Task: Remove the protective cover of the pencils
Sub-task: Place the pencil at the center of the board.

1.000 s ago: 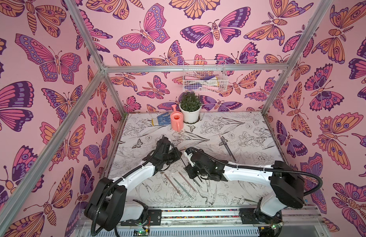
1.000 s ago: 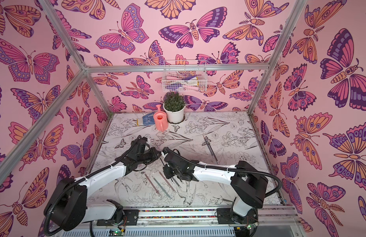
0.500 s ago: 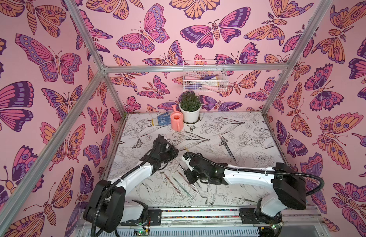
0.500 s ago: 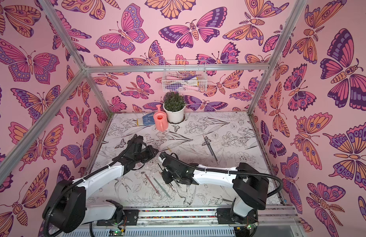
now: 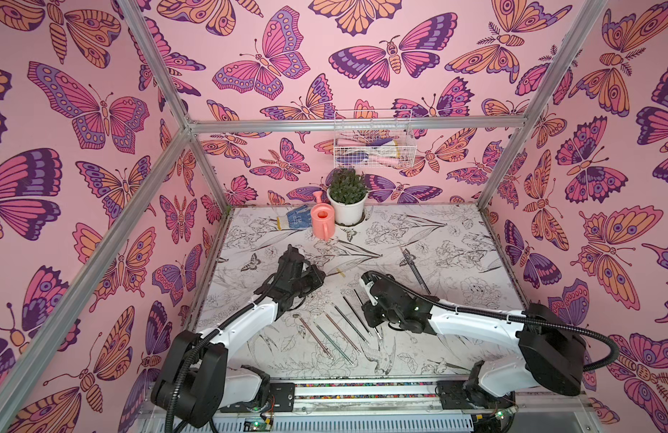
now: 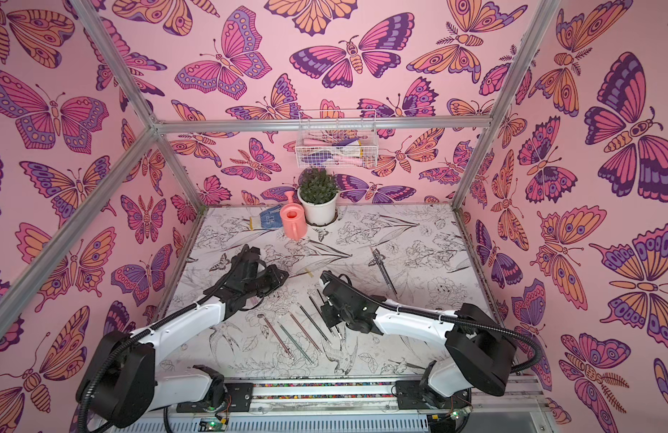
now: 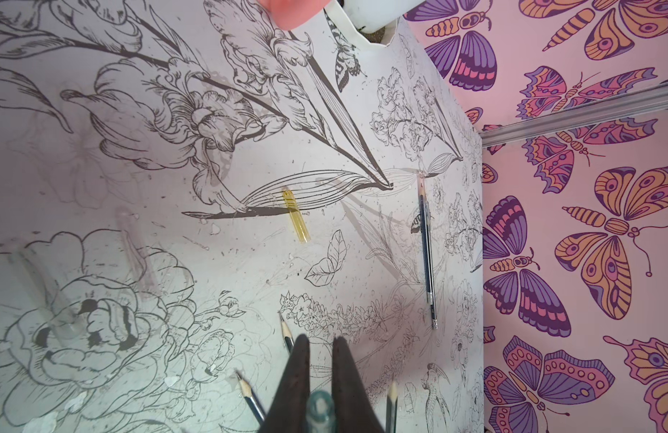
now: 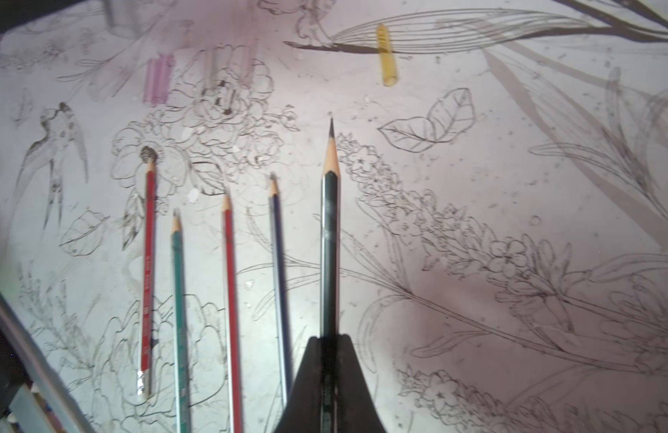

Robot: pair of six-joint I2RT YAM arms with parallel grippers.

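My right gripper is shut on a dark green pencil, whose bare sharpened tip points away from it. In both top views that pencil juts out from under the right wrist. My left gripper is shut on a pale clear protective cover, gripped deep between the jaws. It stands left of the right gripper in a top view. Several uncovered pencils lie side by side on the table. A yellow cover and a pink cover lie loose.
Two more pencils lie at the back right of the patterned table. At the back stand a pink watering can, a potted plant and a blue glove. A wire basket hangs on the wall.
The two grippers, close together a second ago, have pulled apart. The left one went back-left with the cover, and the right one drew right with the now bare pencil.
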